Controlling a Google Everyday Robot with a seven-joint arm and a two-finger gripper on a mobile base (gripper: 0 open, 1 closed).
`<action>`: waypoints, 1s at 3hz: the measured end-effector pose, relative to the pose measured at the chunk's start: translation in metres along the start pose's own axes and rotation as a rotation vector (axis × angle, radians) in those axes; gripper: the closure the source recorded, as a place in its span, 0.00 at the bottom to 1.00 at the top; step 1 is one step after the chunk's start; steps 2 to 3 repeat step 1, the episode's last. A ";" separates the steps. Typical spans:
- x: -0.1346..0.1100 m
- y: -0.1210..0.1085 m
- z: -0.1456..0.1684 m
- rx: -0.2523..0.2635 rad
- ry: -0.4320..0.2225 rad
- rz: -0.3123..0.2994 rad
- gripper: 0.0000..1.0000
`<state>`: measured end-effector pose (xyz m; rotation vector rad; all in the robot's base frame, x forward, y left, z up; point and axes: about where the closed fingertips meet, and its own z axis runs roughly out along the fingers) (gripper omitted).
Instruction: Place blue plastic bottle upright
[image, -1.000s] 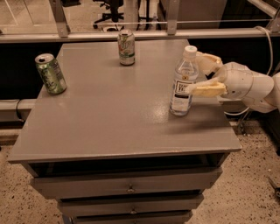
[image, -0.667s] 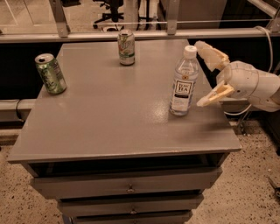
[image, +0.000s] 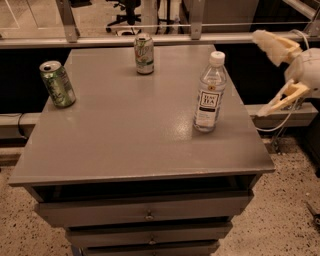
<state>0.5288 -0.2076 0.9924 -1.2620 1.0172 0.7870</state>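
The cream-coloured two-finger gripper (image: 260, 75) has drawn back to the right edge of the frame, past the side of the table. A second ago its fingers were open at the bottle, and shortly after they were open just beside it. Now the jaws are spread wide and hold nothing, one pale finger (image: 274, 44) pointing up-left and the other angling down-left, well apart from the bottle.

The clear, faintly bluish plastic bottle (image: 210, 92) stands upright on the right half of the table, in the same spot as before. It has a white screw cap, a ribbed shoulder and a white label with a dark text panel.

The flat grey table top (image: 130, 135) has a dull, smooth sheen. Below its front edge are grey drawers (image: 145, 212) with small round knobs.

A green metal soda can (image: 57, 84) stands near the table's left edge. A white-and-green soda can (image: 144, 54) stands at the far edge, upper centre of the frame. Both sit where they did earlier.

The speckled stone floor (image: 285, 220) shows at the lower right.
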 end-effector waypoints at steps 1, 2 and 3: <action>-0.008 -0.002 -0.007 0.002 0.034 -0.019 0.00; -0.008 -0.002 -0.007 0.002 0.034 -0.019 0.00; -0.008 -0.002 -0.007 0.002 0.034 -0.019 0.00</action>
